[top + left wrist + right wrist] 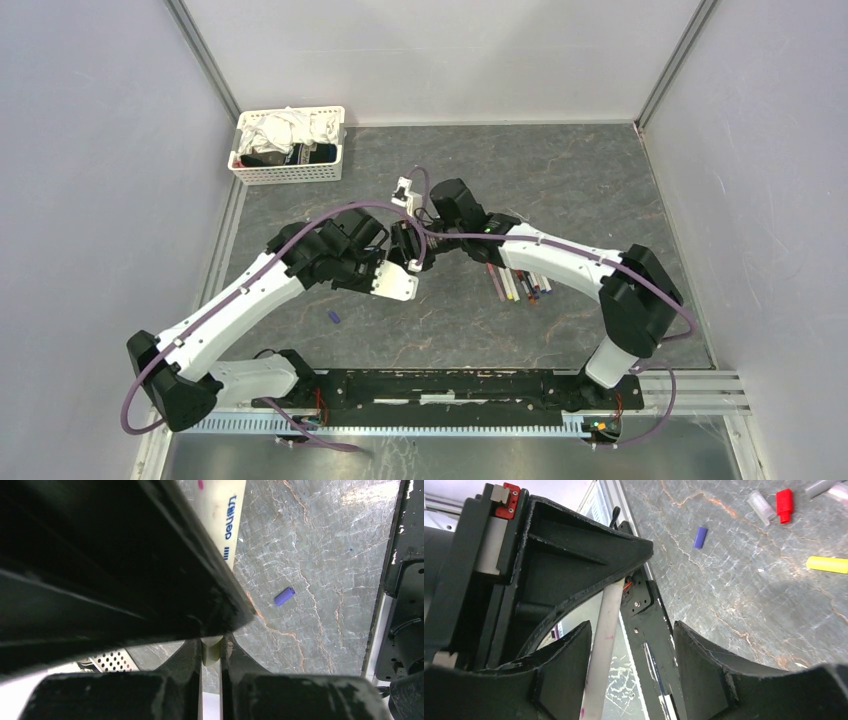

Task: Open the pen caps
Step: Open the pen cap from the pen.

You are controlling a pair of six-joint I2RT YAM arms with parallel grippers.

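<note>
My left gripper (211,645) is shut on a white pen (225,515) with blue print on its barrel. Its pale end shows between the two pads. My right gripper (631,627) stands open around the same pen (605,630), whose barrel leans against its left finger (559,670), with a wide gap on the other side. From above, both grippers (398,262) (420,232) meet at mid-table. A loose purple cap (284,596) (700,537) (335,317) lies on the table. A red cap (784,505), a clear one (761,507) and a yellow one (826,564) lie farther off.
A bunch of pens (520,285) lies under the right forearm. A white slatted basket (290,172) of cloths stands at the back left. The black base rail (440,385) runs along the near edge. Grey walls close in both sides.
</note>
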